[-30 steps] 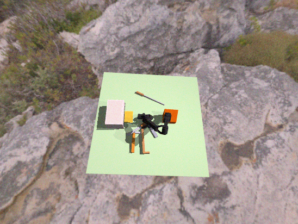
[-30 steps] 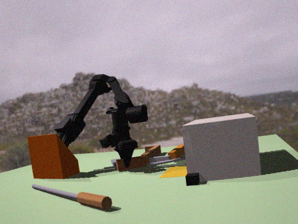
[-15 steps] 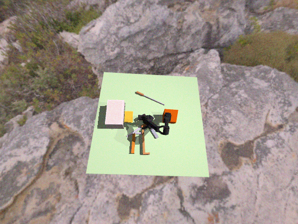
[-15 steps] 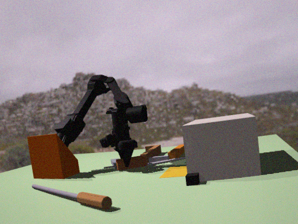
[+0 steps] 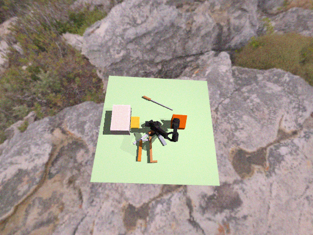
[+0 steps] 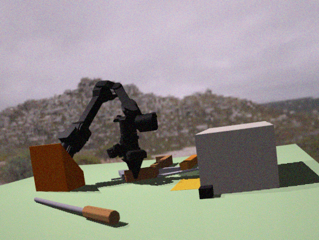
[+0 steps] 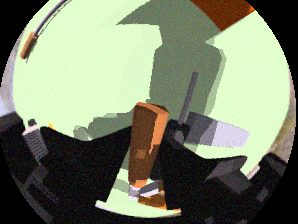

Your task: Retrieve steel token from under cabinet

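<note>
My gripper [image 5: 150, 131] [image 6: 135, 176] [image 7: 147, 131] points down, shut on the brown wooden handle [image 6: 145, 173] [image 7: 144, 145] of a tool, low over the table. A grey shaft seems to run from this handle towards the cabinet side; its tip is unclear. The pale cabinet [image 5: 121, 117] [image 6: 237, 160] stands left of the gripper in the top view. The yellow marked area [image 5: 135, 122] [image 6: 186, 185] lies directly in front of it. The steel token is not visible in any view; the space under the cabinet and its vent slots cannot be made out.
An orange bar [image 5: 139, 152] and an orange L-ended bar [image 5: 151, 149] lie near the gripper, with a grey block [image 5: 162, 140] [image 7: 230, 134] beside it. A wooden-handled rod [image 5: 160, 104] [image 6: 100, 215] lies apart. An orange-red block [image 5: 181, 122] [image 6: 48, 169] stands by the arm's base. A black block [image 6: 206, 191] adjoins the cabinet.
</note>
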{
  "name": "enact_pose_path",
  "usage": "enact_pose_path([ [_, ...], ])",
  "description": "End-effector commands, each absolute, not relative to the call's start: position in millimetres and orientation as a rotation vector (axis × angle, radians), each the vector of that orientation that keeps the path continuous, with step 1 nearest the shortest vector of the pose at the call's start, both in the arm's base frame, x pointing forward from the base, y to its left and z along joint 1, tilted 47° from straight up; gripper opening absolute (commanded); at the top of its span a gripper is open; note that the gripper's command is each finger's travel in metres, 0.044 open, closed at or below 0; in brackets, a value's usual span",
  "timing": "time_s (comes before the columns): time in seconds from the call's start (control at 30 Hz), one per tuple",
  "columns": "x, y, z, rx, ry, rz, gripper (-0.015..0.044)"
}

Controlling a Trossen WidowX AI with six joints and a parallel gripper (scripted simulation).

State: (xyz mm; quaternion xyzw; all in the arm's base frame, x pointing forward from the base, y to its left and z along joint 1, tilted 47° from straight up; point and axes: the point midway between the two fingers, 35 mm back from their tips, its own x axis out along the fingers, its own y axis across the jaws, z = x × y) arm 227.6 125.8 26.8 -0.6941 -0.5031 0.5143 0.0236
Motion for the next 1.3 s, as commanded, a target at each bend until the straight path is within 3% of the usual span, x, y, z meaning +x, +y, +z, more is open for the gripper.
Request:
enact_pose_path([
  [0.0, 224.3, 129.7, 30.8, -2.147, -1.58, 1.572, 0.0],
  [1.27, 214.7, 137.7, 39.9, -2.146, -1.58, 1.572, 0.0],
])
